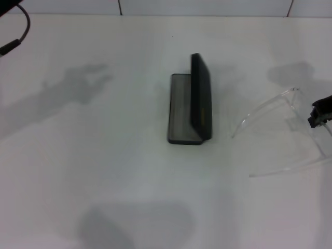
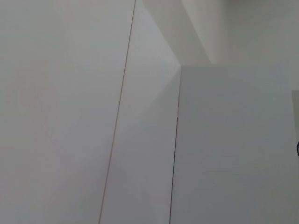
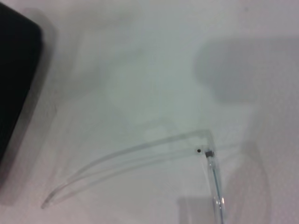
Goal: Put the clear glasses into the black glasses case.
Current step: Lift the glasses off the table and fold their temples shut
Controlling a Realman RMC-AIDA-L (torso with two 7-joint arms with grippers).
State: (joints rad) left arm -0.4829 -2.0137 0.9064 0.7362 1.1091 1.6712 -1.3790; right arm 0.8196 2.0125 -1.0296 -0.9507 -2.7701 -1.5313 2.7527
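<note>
The black glasses case [image 1: 189, 104] sits open in the middle of the white table [image 1: 104, 155], lid upright along its right side and grey lining showing. The clear glasses [image 1: 282, 132] are well to its right, arms spread toward the case, with the right gripper [image 1: 320, 113] at the lens end, seemingly gripping them, though I cannot tell for sure. The left gripper is out of sight.

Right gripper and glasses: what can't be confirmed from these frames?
- Right gripper: head view's edge cuts it off; grip unconfirmed.
- Clear glasses: lens runs off that edge.
- Black glasses case: upright lid hides the lettering.
- Left wrist view: only blank surfaces.
</note>
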